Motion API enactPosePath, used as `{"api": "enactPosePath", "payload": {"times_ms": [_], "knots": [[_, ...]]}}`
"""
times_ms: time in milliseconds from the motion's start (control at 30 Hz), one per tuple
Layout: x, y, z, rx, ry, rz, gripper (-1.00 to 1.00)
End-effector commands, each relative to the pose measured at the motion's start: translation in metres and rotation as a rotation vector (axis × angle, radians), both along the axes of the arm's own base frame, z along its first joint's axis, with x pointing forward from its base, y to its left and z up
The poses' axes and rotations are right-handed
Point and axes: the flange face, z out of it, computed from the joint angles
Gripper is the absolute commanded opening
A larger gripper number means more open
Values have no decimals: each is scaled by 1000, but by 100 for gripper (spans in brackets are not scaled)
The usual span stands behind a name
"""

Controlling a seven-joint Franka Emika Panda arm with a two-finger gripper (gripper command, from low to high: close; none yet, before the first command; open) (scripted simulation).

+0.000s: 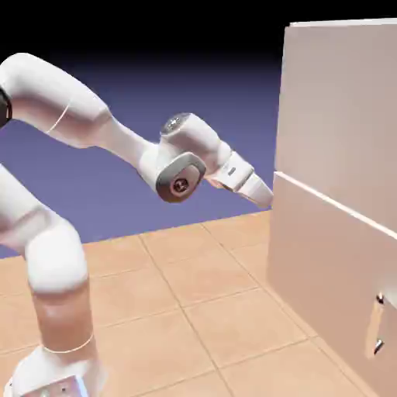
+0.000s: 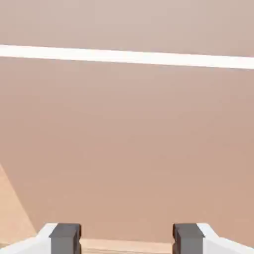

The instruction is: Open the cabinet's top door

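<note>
"Where's the top door (image 1: 341, 108)?"
"In the exterior view, up at one o'clock from my gripper (image 2: 127, 239), above the white seam (image 1: 333, 203). My fingers stand apart, nothing between them. I'd judge I must rise first."

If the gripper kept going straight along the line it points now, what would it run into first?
Probably the cabinet's lower panel, below the white seam; nothing shows between it and the open fingers, though how near it is stays unclear.

Side view — hand view close
</note>
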Motion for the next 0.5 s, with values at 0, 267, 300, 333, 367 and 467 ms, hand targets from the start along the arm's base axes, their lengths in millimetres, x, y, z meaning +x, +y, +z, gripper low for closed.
{"api": "enactPosePath", "payload": {"times_ms": [0,267,300,333,367,467], "knots": [[-2,3,17,-12,-34,25,0],[-37,7,141,-90,-306,174,0],[-43,4,155,-97,-339,185,0],[-49,0,168,-103,-372,196,0],[-55,-5,180,-108,-404,204,0],[-73,-25,212,-117,-496,220,0]]}}
